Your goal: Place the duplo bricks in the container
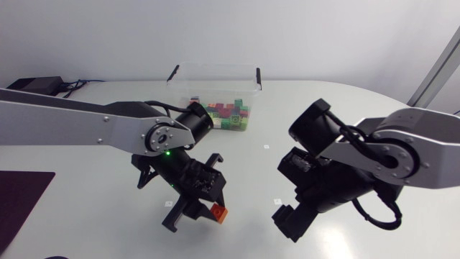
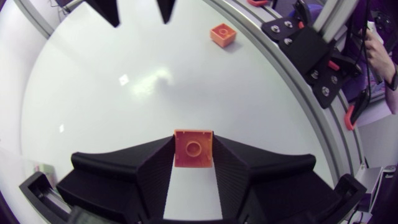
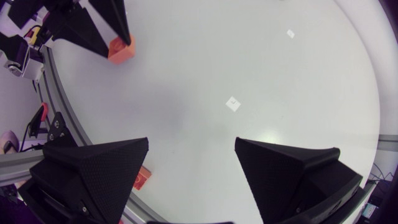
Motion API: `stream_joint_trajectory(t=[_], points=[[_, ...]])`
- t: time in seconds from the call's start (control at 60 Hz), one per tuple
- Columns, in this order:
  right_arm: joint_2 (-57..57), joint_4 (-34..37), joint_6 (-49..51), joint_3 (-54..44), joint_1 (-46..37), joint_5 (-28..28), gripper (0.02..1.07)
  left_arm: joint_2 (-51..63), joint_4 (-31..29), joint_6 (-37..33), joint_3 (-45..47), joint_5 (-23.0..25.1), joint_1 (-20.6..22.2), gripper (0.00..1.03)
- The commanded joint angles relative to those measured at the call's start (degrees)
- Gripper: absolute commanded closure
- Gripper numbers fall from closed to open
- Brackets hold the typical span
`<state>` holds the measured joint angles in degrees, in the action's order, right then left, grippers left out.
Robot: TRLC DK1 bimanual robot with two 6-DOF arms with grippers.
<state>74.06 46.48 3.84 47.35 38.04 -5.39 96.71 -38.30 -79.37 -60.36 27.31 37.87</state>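
White table (image 1: 86, 208), left end effector (image 2: 193, 142) gripping orange brick (image 2: 193, 152) — squarish, hollow underside facing wrist

Clear container (image 1: 215, 75) with black side latches, upright at the far side of the table (image 1: 100, 216), holding mixed green, red, yellow and pink duplo bricks (image 1: 228, 115); orange brick (image 2: 193, 152), hollow underside up, clasped between the fingers of the left tool (image 2: 193, 142); second orange brick (image 2: 222, 35) lying free ahead, near the table's edge.
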Motion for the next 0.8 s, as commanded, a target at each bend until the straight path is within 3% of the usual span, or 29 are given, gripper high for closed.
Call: stream_joint_trajectory(t=[0.0,0.2,0.267,0.467,0.65,0.783], points=[[4.4,2.9,-4.1,2.7,0.9,-0.7,0.07,-3.2,3.7,5.1,2.9,1.3,-1.3,0.72],[14.0,9.9,-8.8,5.7,3.9,-1.3,0.07,-7.7,14.6,15.7,6.9,1.3,-4.3,0.72],[15.1,11.0,-9.3,6.3,5.0,-4.1,0.07,-9.2,16.9,18.4,7.4,1.3,-5.8,0.72],[19.1,15.7,-9.3,8.2,6.4,-10.0,0.1,-12.2,21.2,23.1,8.0,1.3,-11.6,0.72],[24.5,21.1,-9.4,11.0,9.7,-10.9,0.11,-15.6,24.0,25.8,9.4,1.2,-15.9,0.72],[27.0,20.8,-10.2,10.7,10.7,-10.7,0.12,-18.1,27.1,28.7,9.6,1.2,-18.2,0.72]])
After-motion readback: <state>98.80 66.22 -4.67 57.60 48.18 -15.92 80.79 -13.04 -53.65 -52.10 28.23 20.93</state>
